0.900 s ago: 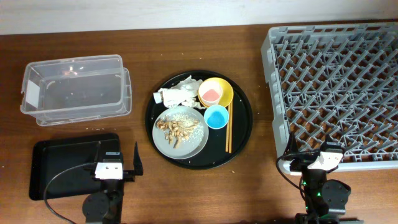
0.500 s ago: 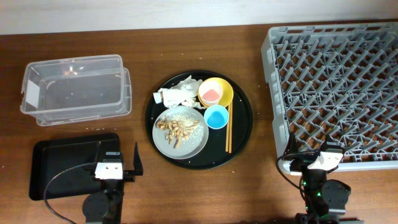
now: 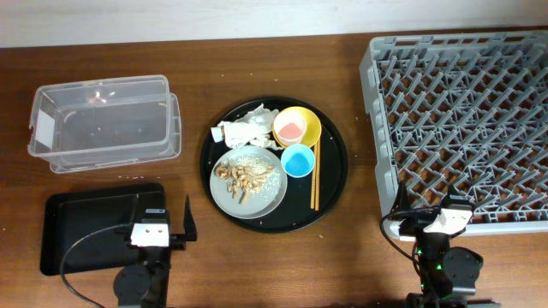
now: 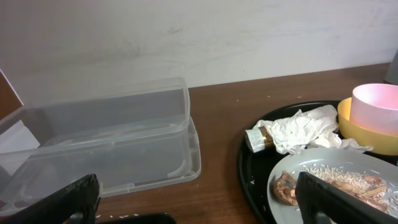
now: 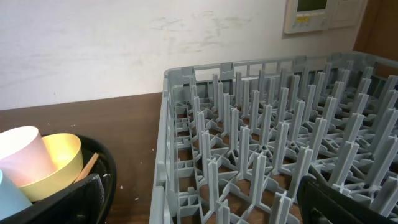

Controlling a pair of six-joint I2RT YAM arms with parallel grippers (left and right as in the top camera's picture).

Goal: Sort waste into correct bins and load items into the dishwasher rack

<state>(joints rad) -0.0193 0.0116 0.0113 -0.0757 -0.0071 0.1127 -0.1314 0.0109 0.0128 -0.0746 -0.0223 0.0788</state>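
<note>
At far left, the clear plastic tub (image 3: 103, 120) is lying with its long axis running left to right, its walls smooth and see-through. Nearer, the shallow black rectangular tray (image 3: 86, 231) is lying the same way, matte with rounded corners. Just right of it, the left gripper (image 4: 199, 208) is holding its dark jaws spread wide, gripping and touching nothing.

In the middle, a large round black tray (image 3: 330, 184) is carrying the rest. Crumpled white paper napkins (image 3: 247, 130) are sitting at its far left beside a small capped bottle lying on its side. Beige nut-like scraps (image 3: 240, 175) and crumbs are resting on the grey round plate (image 3: 265, 195). The pink cup (image 3: 289, 130) is nesting inside the yellow bowl (image 3: 310, 127), and the light-blue cup (image 3: 298, 160) is standing upright just near of them. The thin wooden chopsticks (image 3: 313, 178) are lying together, pointing near to far.

At right, the grey lattice dishwasher rack (image 3: 462, 111) is bristling with upright pegs. At its near edge, the right gripper (image 5: 205, 202) is holding its jaws wide apart, empty.
</note>
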